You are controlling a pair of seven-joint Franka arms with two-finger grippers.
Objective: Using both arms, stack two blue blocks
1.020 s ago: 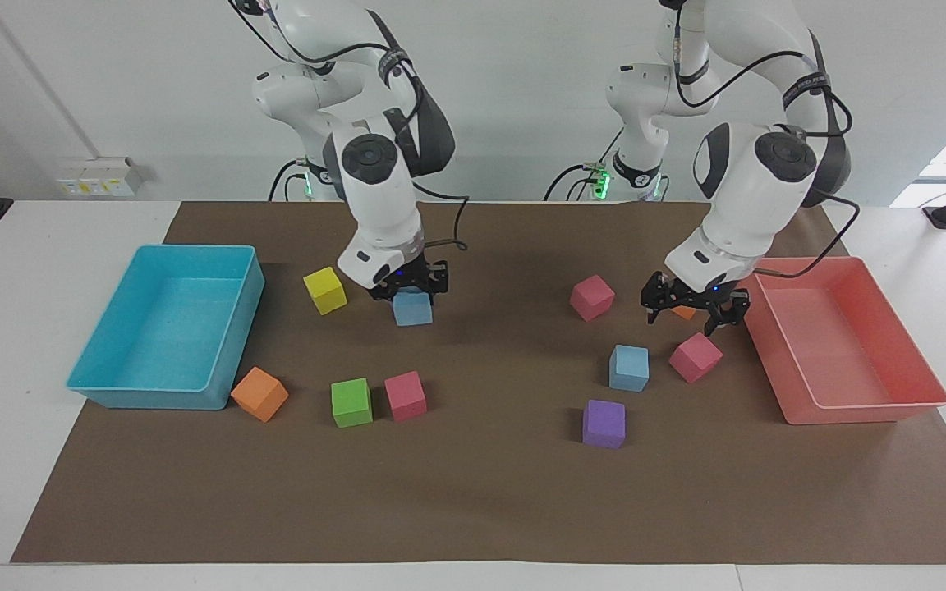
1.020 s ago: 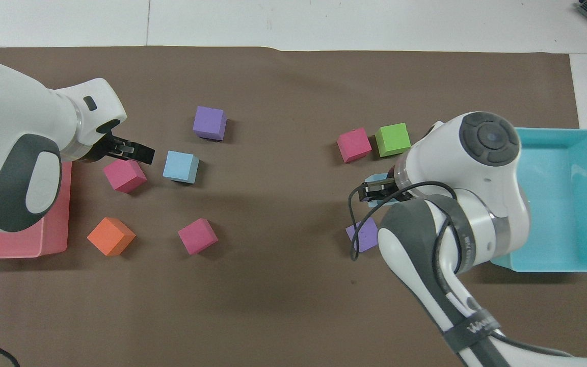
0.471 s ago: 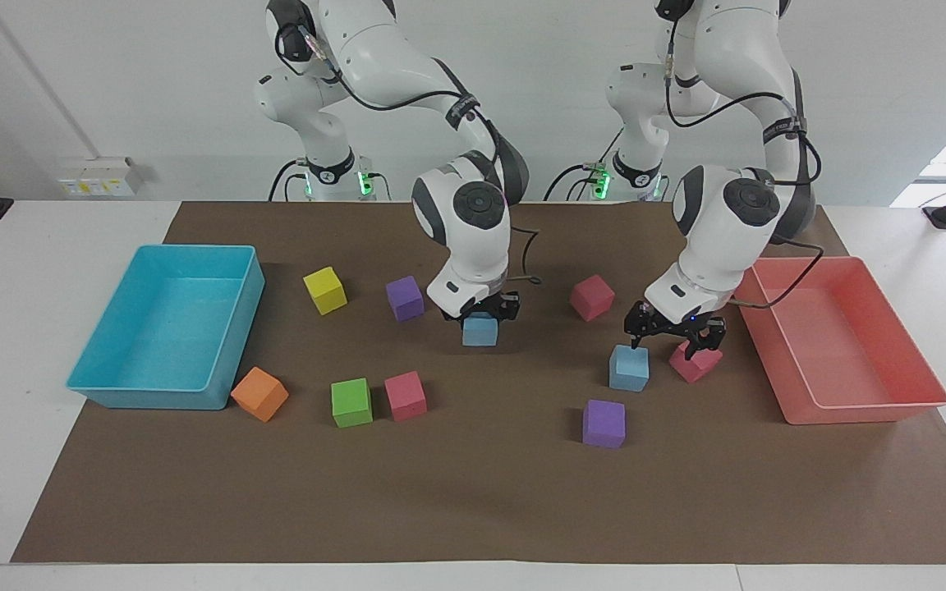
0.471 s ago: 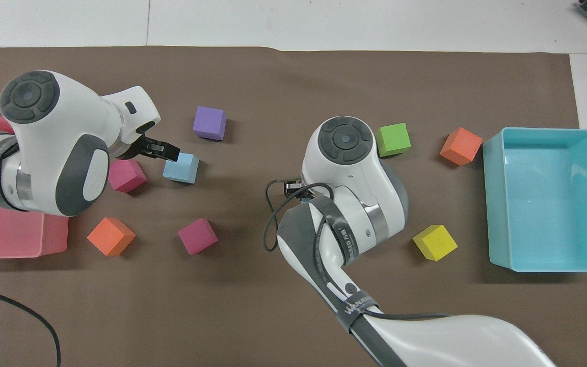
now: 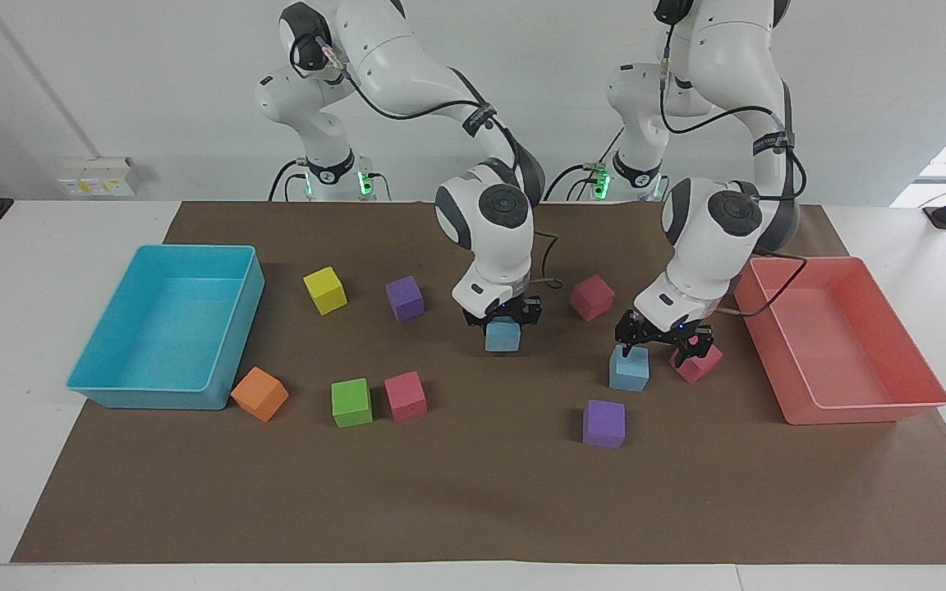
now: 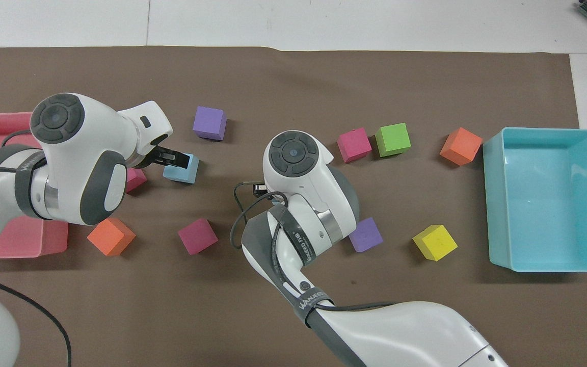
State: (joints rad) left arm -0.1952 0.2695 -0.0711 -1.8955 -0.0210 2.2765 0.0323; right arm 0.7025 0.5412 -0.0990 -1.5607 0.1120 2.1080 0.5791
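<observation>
Read on the facing view's clock, the turquoise bin (image 5: 144, 400) sits at 9 o'clock on the mat (image 5: 473, 509), with an orange block (image 5: 259, 394) touching its corner at the bin's 5 o'clock. A yellow block (image 5: 325, 290) lies at the bin's 2 o'clock. A green block (image 5: 351, 402) and a pink block (image 5: 405, 396) stand side by side at 7 o'clock, and a purple block (image 5: 405, 297) lies at their 12 o'clock.

Near the centre, the right gripper (image 5: 503, 316) has its jaws clamped on the held blue block (image 5: 502, 336), low over the mat. Whether that block touches the mat cannot be told. A second pink block (image 5: 591, 297) lies at its 2 o'clock.

At 4 o'clock from the held block, the free blue block (image 5: 629, 371) rests on the mat. The left gripper (image 5: 660, 349) hangs over it with its jaws apart. One finger is at this block's top, and the other is over a third pink block (image 5: 699, 365). Another purple block (image 5: 603, 423) lies at the free block's 7 o'clock. The red bin (image 5: 851, 410) sits at 3 o'clock.
</observation>
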